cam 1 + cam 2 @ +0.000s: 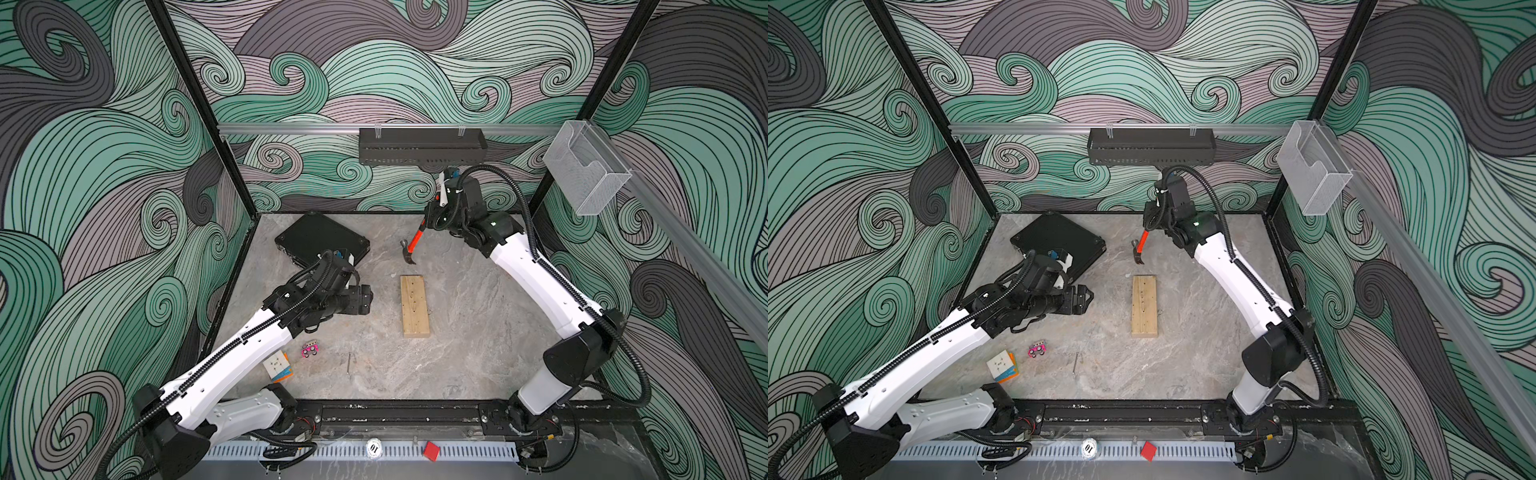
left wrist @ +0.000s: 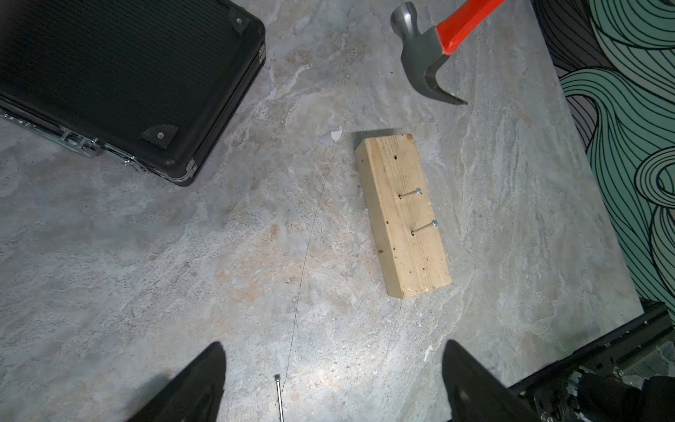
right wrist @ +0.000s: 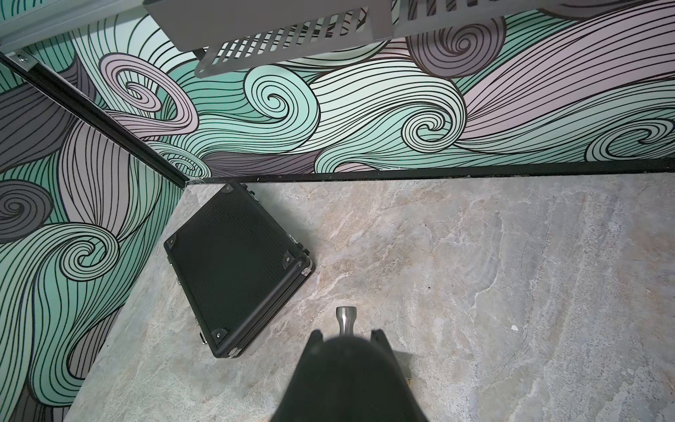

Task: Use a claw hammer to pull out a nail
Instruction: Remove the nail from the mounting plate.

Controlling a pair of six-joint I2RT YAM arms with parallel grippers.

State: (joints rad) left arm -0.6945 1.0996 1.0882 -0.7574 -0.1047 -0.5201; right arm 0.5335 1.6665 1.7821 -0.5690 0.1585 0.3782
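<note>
Your right gripper (image 1: 431, 217) is clamped on the claw hammer (image 1: 410, 253), up near the back wall. In both top views you see only the orange neck and grey head coming out below the jaws. The black handle is buried in the grip.

In the right wrist view the right gripper (image 3: 347, 338) is a dark blur with its fingers drawn together. Only the round striking face of the claw hammer (image 3: 346, 320) pokes out past them.

The left wrist view gives you the best look at the claw hammer (image 2: 423, 62). Its head hangs just past the far end of the wood block (image 2: 401, 215), with the claw pointing toward the block and apart from it. The neck is cut off by the frame. You cannot tell whether the head touches the table (image 1: 457, 353).

Two nails (image 2: 411, 193) stand out of the block's top face. In a top view they are only faint marks on the wood block (image 1: 414, 305).

Your left gripper (image 1: 360, 300) hovers well above the table, to the left of the block, with its jaws wide apart and nothing in them. In the wrist view only the tips of the left gripper (image 2: 334, 347) show. A loose nail (image 2: 278, 394) lies on the table between them, cut off at the edge.

A black case (image 1: 320, 241) lies in the far corner, partly covered by your left arm. That arm also hides part of a puzzle cube (image 1: 277, 365), and a small pink toy (image 1: 310, 350) sits just beside it.
</note>
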